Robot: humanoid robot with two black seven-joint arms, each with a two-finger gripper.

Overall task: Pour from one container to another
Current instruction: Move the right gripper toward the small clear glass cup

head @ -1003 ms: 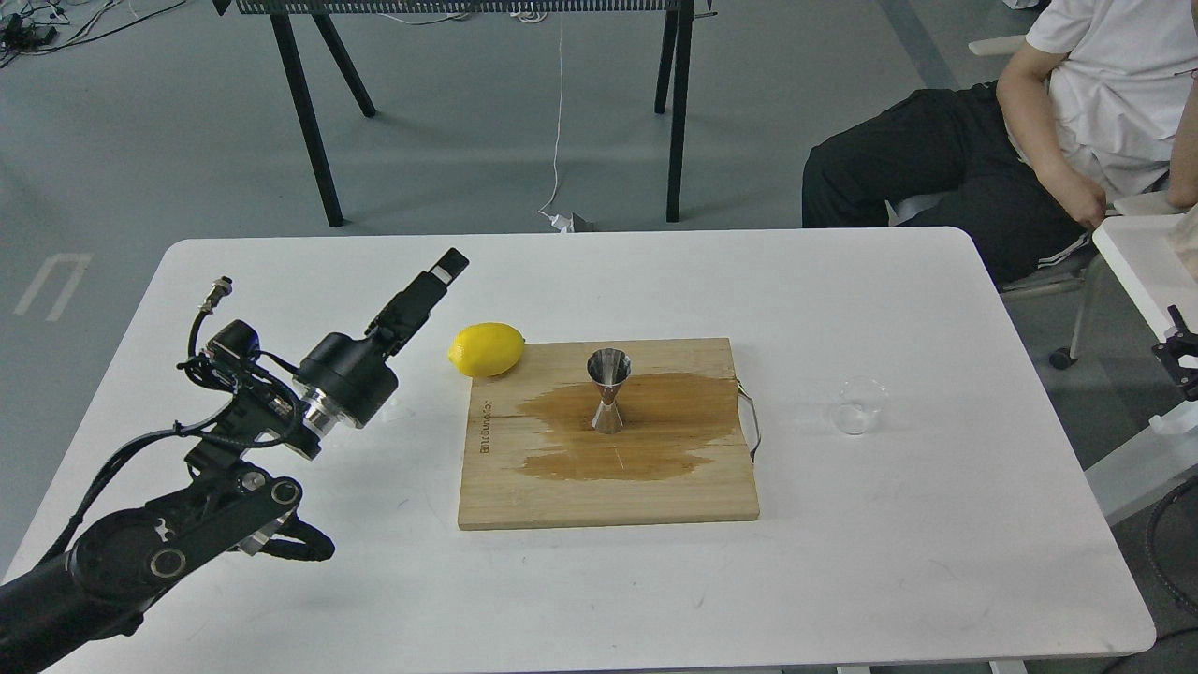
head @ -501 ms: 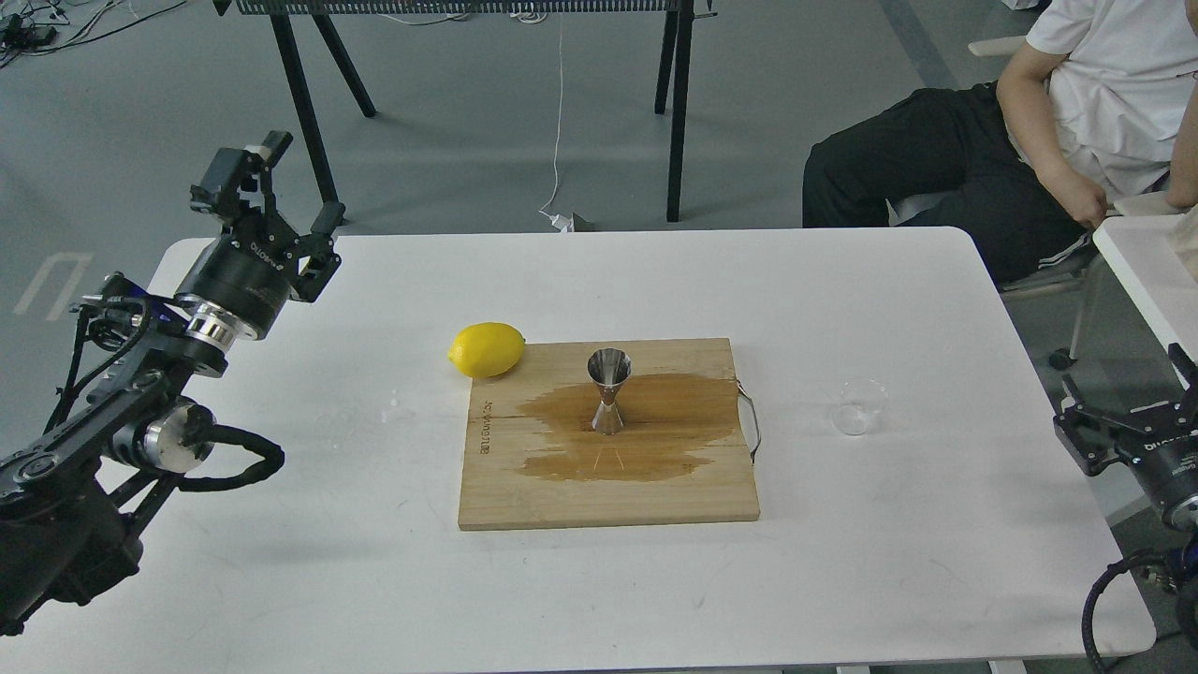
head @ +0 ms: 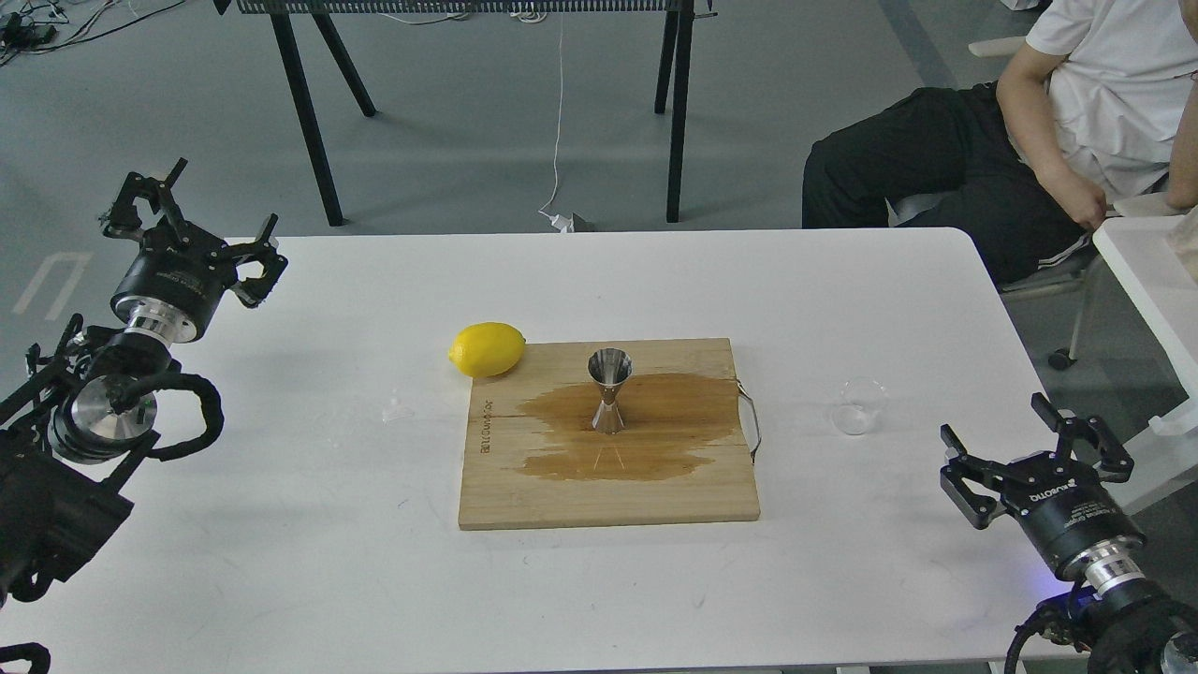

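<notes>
The clear cup (head: 859,406) stands upright on the white table (head: 842,300), right of the wooden board (head: 608,496). On the board, in a dark wet patch, the steel hourglass jigger (head: 608,390) stands upright. My right gripper (head: 1034,438) is open at the table's right front edge, a good way in front of and to the right of the cup, holding nothing. Far from both containers, my left gripper (head: 197,211) is open and empty at the table's far left corner.
A yellow lemon (head: 487,349) lies at the board's far left corner. The board has a metal handle (head: 752,421) on its right side. A seated person (head: 1048,122) is at the back right, and a second white table (head: 1146,262) stands at the right.
My left arm swung from over the table near the lemon back to the far left corner, and its gripper opened. My right arm came into view at the right front edge.
</notes>
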